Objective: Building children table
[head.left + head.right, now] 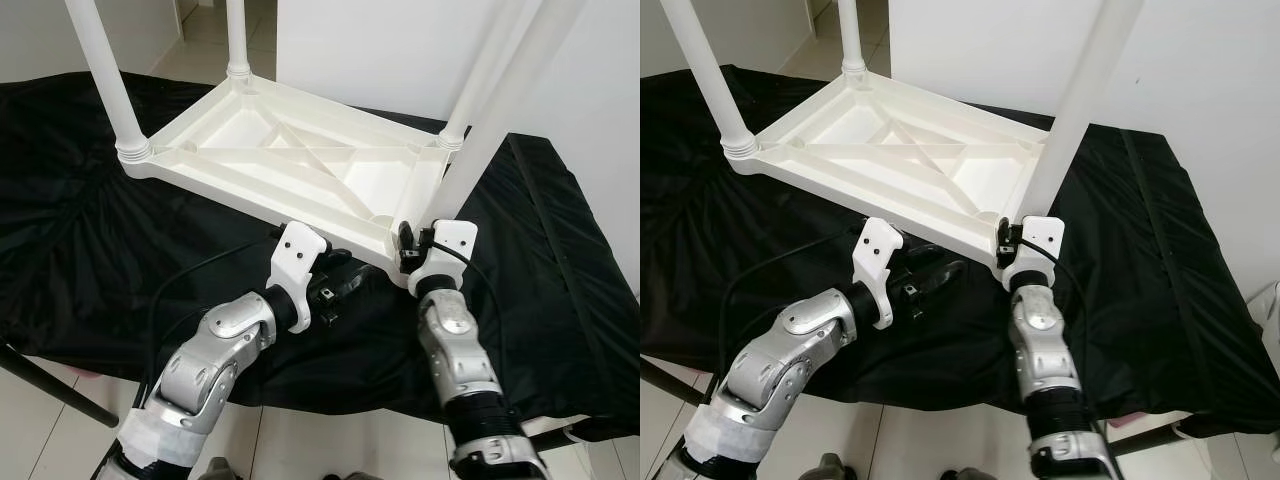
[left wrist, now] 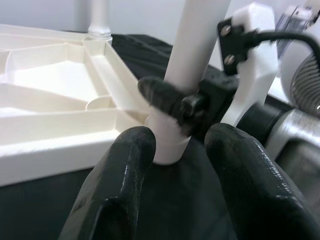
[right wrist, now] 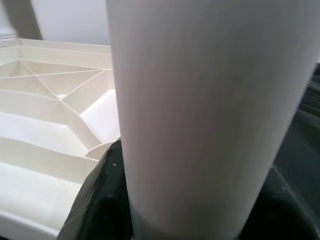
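Observation:
A white plastic children's table [image 1: 300,165] lies upside down on a black cloth. Legs stand up from its left corner [image 1: 105,80], back corner [image 1: 236,40] and far right corner [image 1: 487,75]. My right gripper [image 1: 412,250] is shut on a fourth white leg [image 1: 500,115], held upright and slightly tilted at the near right corner. In the left wrist view its lower end [image 2: 167,142] sits in the round socket [image 2: 97,103]. My left gripper [image 1: 350,280] is open with nothing between its fingers [image 2: 125,175], a little short of that leg's end.
The black cloth [image 1: 90,250] covers a low stand whose near edge runs just under my arms. White tiled floor [image 1: 330,445] lies below. A white wall [image 1: 400,50] rises behind the table on the right.

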Robot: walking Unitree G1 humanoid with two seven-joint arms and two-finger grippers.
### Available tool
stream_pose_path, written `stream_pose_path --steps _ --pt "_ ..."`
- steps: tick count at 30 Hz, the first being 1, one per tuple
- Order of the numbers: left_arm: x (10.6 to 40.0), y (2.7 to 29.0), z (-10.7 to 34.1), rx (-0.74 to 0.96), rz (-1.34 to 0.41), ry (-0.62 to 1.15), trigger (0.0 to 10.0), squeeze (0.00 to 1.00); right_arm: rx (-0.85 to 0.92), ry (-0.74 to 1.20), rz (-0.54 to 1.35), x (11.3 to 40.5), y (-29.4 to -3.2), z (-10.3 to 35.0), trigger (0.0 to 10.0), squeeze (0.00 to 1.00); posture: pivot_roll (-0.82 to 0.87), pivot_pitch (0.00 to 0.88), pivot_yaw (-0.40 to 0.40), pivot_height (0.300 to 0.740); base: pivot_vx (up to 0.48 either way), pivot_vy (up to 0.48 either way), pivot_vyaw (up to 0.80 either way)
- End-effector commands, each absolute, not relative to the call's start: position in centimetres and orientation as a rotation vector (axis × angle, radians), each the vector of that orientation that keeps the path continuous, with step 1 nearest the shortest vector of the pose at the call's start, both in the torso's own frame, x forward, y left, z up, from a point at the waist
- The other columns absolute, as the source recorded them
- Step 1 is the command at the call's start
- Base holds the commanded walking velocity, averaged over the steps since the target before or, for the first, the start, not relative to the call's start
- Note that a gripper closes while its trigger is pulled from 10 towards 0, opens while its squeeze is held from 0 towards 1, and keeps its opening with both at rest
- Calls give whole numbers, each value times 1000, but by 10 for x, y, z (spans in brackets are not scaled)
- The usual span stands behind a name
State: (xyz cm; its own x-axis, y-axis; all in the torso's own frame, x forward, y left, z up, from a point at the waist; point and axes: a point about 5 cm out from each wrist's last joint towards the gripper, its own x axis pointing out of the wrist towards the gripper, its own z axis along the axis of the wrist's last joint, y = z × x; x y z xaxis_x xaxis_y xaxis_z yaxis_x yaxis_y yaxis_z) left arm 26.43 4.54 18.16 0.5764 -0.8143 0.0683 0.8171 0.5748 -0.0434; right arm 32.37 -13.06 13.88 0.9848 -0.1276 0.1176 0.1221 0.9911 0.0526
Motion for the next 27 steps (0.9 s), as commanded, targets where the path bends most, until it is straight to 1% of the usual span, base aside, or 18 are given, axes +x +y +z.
stream_pose_path --steps 1,3,4,5,9,10,11,13,16,17,18,20,22,23,25,27 --pt "263 38 181 -85 -989 -26 10000 0 30 9 -112 317 -126 111 10000 0 118 81 -70 740 0 0 0" --pt "263 38 181 -85 -989 -26 10000 0 30 9 -112 317 -126 111 10000 0 118 81 -70 740 0 0 0" --pt "263 36 181 -88 -984 -26 10000 0 38 -6 -77 317 -125 113 10000 0 119 80 -70 740 0 0 0" --pt "263 35 180 -80 -972 -26 10000 0 68 -24 -53 317 -127 115 10000 1000 124 74 -69 740 0 0 0" --pt "262 34 179 -76 -959 -27 10000 0 79 -46 -46 317 -130 118 10000 1000 126 73 -69 740 0 0 0" --pt "265 34 175 -45 -922 -12 10000 0 91 -75 -34 317 -135 121 10000 1000 134 69 -70 740 0 0 0" --pt "265 34 175 -45 -922 -12 10000 0 91 -75 -34 317 -135 121 10000 1000 134 69 -70 740 0 0 0" --pt "266 34 168 1 -889 12 10000 0 92 -115 -26 318 -144 129 10000 1000 135 68 -73 740 0 0 0" --pt "266 34 165 22 -884 23 10000 0 91 -125 -1 318 -146 131 10000 1000 137 68 -74 740 0 0 0" --pt "266 34 162 39 -883 27 10000 0 83 -131 44 318 -148 134 10000 0 137 68 -74 740 0 0 0" --pt "266 34 162 39 -883 27 10000 0 83 -131 44 318 -148 134 10000 0 137 68 -74 740 0 0 0" --pt "266 35 160 73 -872 23 10000 0 58 -142 117 318 -153 137 10000 0 135 69 -75 740 0 0 0" --pt "266 35 160 73 -872 23 10000 0 58 -142 117 318 -153 137 10000 0 135 69 -75 740 0 0 0" --pt "265 36 159 81 -874 22 10000 0 42 -143 168 318 -155 139 10000 0 135 68 -76 740 0 0 0" --pt "265 36 159 81 -874 22 10000 0 42 -143 168 318 -155 139 10000 0 135 68 -76 740 0 0 0" --pt "264 35 159 87 -887 18 10000 0 -31 -135 314 321 -168 144 10000 0 136 61 -70 740 0 0 0"
